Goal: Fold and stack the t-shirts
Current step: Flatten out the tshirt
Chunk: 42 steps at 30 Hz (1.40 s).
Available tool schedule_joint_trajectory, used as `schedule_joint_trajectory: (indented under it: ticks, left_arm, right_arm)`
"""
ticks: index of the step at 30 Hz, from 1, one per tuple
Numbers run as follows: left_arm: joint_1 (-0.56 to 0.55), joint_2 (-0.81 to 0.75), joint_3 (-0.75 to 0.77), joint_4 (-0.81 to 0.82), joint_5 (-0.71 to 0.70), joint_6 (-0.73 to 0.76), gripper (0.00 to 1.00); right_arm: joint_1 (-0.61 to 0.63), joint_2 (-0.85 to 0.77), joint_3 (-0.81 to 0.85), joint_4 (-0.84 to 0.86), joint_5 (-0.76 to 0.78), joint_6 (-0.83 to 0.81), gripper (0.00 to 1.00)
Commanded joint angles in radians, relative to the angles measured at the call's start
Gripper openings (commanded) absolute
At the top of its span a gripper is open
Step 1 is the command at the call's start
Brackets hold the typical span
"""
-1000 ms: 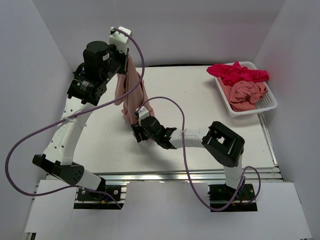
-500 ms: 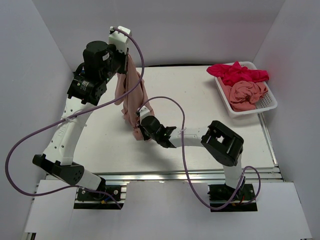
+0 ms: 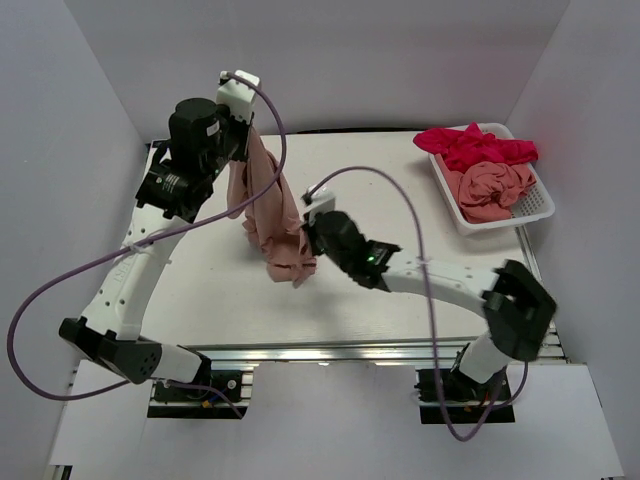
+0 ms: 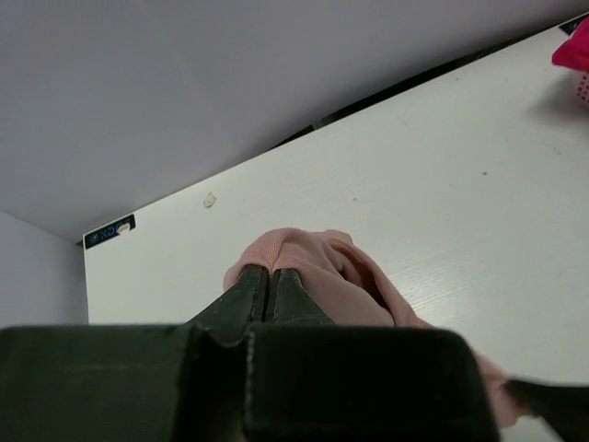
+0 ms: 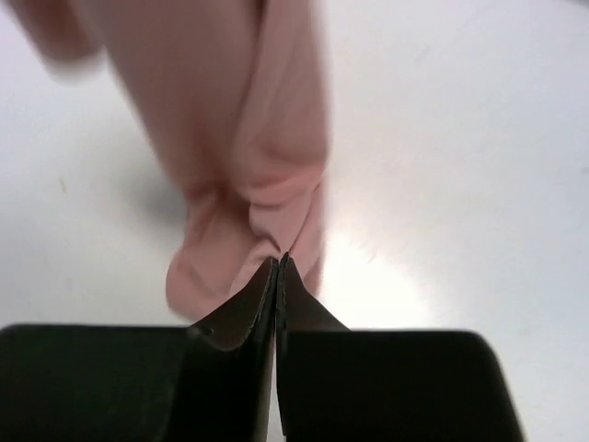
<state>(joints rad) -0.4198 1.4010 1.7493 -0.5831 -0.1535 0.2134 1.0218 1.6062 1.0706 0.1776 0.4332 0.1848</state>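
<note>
A salmon-pink t-shirt [image 3: 272, 205] hangs bunched above the left half of the table. My left gripper [image 3: 250, 135] is shut on its top end, and in the left wrist view the dark fingers [image 4: 250, 290] pinch a fold of the pink cloth [image 4: 317, 267]. Lower down, my right gripper [image 3: 309, 238] is shut on the shirt's hanging part. The right wrist view shows its jaws closed together [image 5: 279, 264] on a gathered bit of the pink cloth [image 5: 244, 138]. More t-shirts lie in the basket: a magenta-red one [image 3: 475, 147] and a salmon-pink one [image 3: 490, 188].
The white mesh basket [image 3: 541, 207] stands at the table's back right corner. The white table [image 3: 400, 190] is bordered by white walls at the left, back and right. Purple cables loop off both arms.
My right gripper has shut on the shirt's lower part and swung up and to the right with it. The cloth now stretches between both grippers. The left arm has barely shifted.
</note>
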Motion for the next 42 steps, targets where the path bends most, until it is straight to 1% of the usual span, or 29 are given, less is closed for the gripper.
schedule_joint_trajectory:
  ticks: [1,2,4,8,12,16,17,19,21,23,26,32,35,36,38,39,40,42]
  left_arm:
    - [0.016,-0.082,-0.074,0.067,-0.034,0.004,0.00]
    - [0.019,-0.098,-0.115,0.074,-0.034,0.000,0.00]
    - [0.029,-0.117,-0.145,0.086,-0.035,-0.018,0.00]
    - [0.032,-0.177,-0.148,0.069,-0.038,-0.031,0.00]
    - [0.030,-0.223,-0.077,0.020,-0.078,-0.022,0.00]
    - [0.032,-0.273,0.074,-0.090,-0.158,0.035,0.00]
    - [0.032,-0.287,0.091,-0.104,-0.184,0.043,0.00]
    - [0.032,-0.347,0.111,-0.118,-0.204,0.061,0.00]
    - [0.032,-0.381,0.122,-0.141,-0.216,0.064,0.00]
    - [0.044,-0.428,0.128,-0.149,-0.196,0.061,0.00]
    - [0.068,-0.465,0.151,-0.185,-0.135,0.055,0.00]
    - [0.092,-0.478,0.202,-0.222,-0.072,0.014,0.00]
    - [0.095,-0.465,0.141,-0.202,-0.058,-0.008,0.00]
    - [0.093,-0.456,0.078,-0.193,-0.067,-0.006,0.00]
    - [0.093,-0.415,0.001,-0.172,-0.069,-0.011,0.00]
    - [0.093,-0.402,-0.089,-0.150,-0.060,-0.011,0.00]
    - [0.093,-0.392,-0.140,-0.124,-0.048,-0.012,0.00]
    - [0.093,-0.340,-0.223,-0.039,-0.032,-0.032,0.00]
  right_arm:
    - [-0.054,-0.175,0.058,-0.019,0.087,-0.073,0.00]
    - [-0.057,-0.228,0.071,-0.026,0.111,-0.088,0.00]
    - [-0.060,-0.268,0.094,-0.070,0.127,-0.119,0.00]
    - [-0.058,-0.376,0.114,-0.142,0.162,-0.131,0.00]
    - [-0.058,-0.492,0.109,-0.171,0.206,-0.134,0.00]
    - [-0.058,-0.612,0.170,-0.266,0.245,-0.139,0.00]
    - [-0.058,-0.665,0.179,-0.292,0.246,-0.130,0.00]
    - [-0.058,-0.718,0.204,-0.319,0.237,-0.114,0.00]
    - [-0.058,-0.767,0.232,-0.380,0.214,-0.085,0.00]
    - [-0.058,-0.801,0.271,-0.435,0.176,-0.058,0.00]
    - [-0.058,-0.839,0.305,-0.470,0.124,-0.021,0.00]
    - [-0.058,-0.848,0.370,-0.517,0.127,-0.024,0.00]
    - [-0.058,-0.822,0.352,-0.481,0.163,-0.053,0.00]
    - [-0.058,-0.810,0.342,-0.465,0.182,-0.080,0.00]
    - [-0.058,-0.767,0.303,-0.391,0.234,-0.109,0.00]
    - [-0.058,-0.752,0.286,-0.360,0.255,-0.129,0.00]
    - [-0.060,-0.718,0.269,-0.287,0.298,-0.174,0.00]
    - [-0.066,-0.653,0.235,-0.215,0.337,-0.226,0.00]
